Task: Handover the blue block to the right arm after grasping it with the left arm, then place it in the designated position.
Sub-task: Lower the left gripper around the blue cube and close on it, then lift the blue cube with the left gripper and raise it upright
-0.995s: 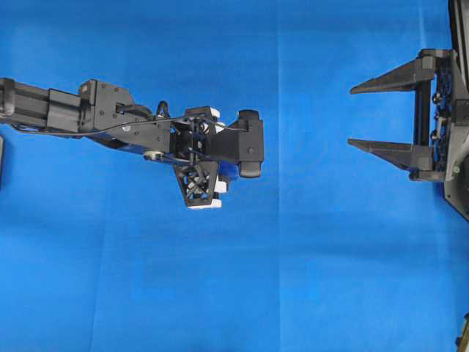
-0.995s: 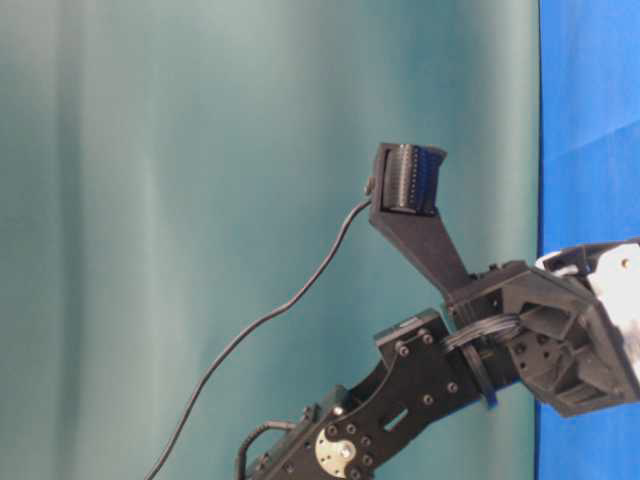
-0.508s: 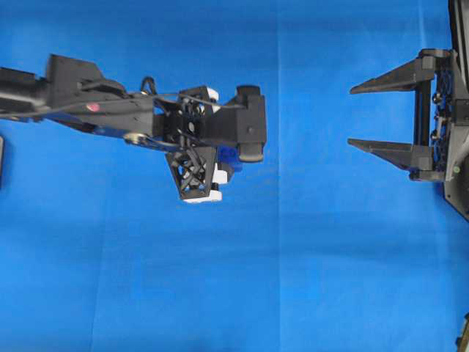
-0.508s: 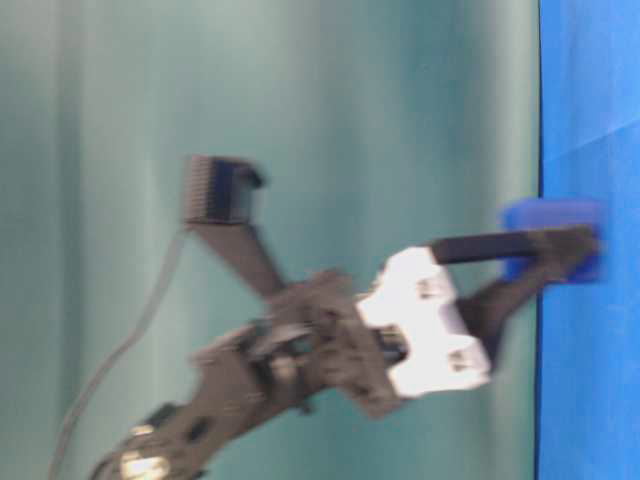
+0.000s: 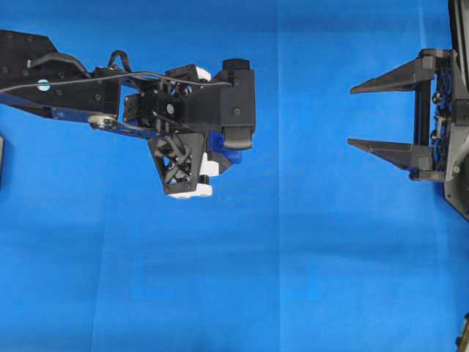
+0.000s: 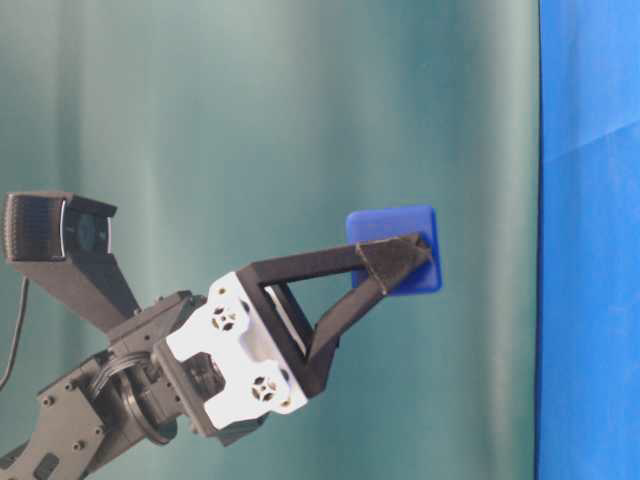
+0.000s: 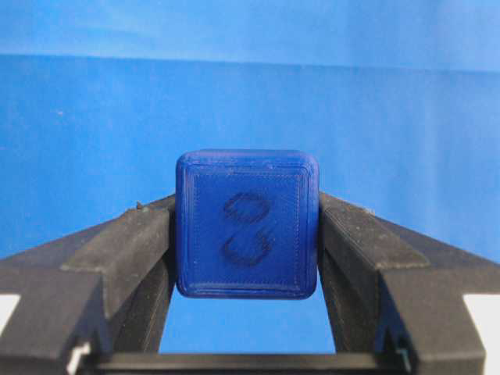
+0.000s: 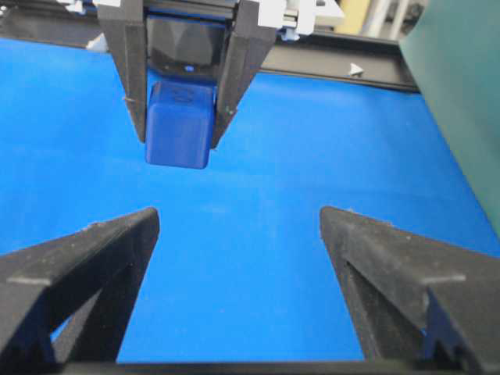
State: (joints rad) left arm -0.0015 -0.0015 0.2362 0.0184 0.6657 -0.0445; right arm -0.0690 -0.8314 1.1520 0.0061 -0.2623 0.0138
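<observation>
Left arm [image 5: 66,84], upper left of the overhead view: matte black boxy links, black cables looped over the top, one silver round fastener on the underside. Its gripper [image 6: 395,262] has two black tapering fingers on white plastic brackets with screw holes; a black webcam [image 6: 60,227] sits on an angled stalk. Right arm's gripper [image 5: 385,116], right edge: all black, two pointed fingers [image 8: 78,258], screws along the black carriage.

Matt, finely ridged plastic blue block [image 7: 247,224]; seemingly smooth cloth [image 5: 308,279].
</observation>
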